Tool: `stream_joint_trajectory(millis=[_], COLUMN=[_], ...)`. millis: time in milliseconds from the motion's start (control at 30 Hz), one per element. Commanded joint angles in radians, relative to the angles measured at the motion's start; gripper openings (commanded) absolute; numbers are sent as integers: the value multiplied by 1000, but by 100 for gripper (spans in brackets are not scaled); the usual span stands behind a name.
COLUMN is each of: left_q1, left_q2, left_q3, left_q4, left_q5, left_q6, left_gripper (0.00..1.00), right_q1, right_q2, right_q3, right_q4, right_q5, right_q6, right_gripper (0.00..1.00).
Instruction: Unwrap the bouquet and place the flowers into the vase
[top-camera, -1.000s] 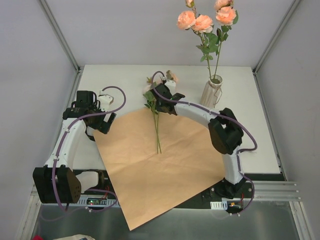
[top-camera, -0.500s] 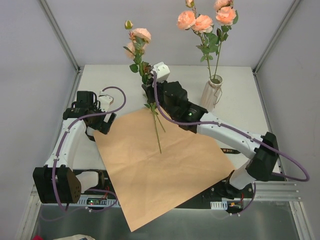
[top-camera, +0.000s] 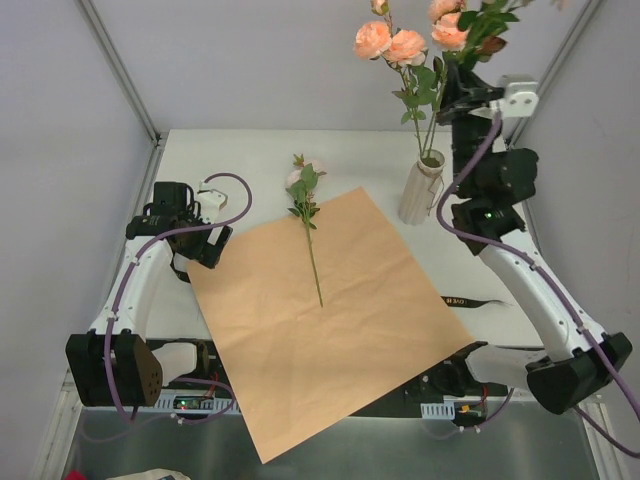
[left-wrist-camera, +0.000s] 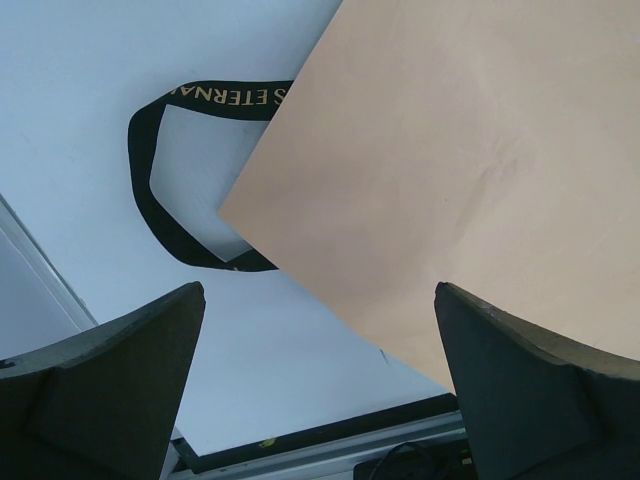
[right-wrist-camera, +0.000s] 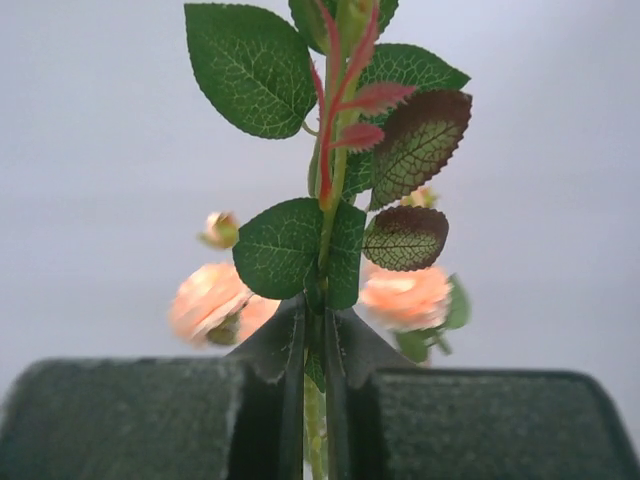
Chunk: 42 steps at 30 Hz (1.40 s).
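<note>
Tan kraft paper lies flat and matte, a black printed ribbon looped by its corner under the left gripper, fingers spread wide on nothing. One thin-stemmed rose lies across the paper's far edge. Further back, the slim pale vase holds pink roses. Right gripper pinches a leafy stem; half a second ago it was over the paper, now it's beside the vase.

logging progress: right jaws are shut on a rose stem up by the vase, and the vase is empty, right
No, the vase already holds roses, as the top view shows. The right jaws are shut on a rose stem up by it.
</note>
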Motion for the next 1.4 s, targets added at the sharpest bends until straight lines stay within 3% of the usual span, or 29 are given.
stream_joint_trajectory(millis=[0,333,733,933,967,1000,1033,1100,1367], left_q1=[11,11,11,9,11,11,9,11,11], left_q2=[6,26,44,49,47,45,44,42,29], left_q3=[20,41,55,59,58,56,53,50,50], left_q4=[-2,-2,-7,-8,-7,-8,-8,-7,-8], left_q5=[2,-1,-10,-7,-7,-4,-4,-4,7], left_q6=[-3,-1,-1,-4,-4,-4,-4,-6,-18], left_gripper=[99,99,99,99,99,99,99,99,99], right_q1=[-100,-258,-320,-321,-321,-320,-318,-306,-165], right_q2=[-58,-9,140,157,143,136,125,87,-77], right_q3=[-49,-119,-98,-176,-187,-210,-220,-254,-297], right_q4=[124,155,221,206,178,164,150,104,-79], right_q5=[-34,-61,-66,-104,-109,-115,-124,-138,-88], right_q6=[101,216,241,258,264,270,279,282,212], right_gripper=[1,1,1,1,6,31,46,62,68])
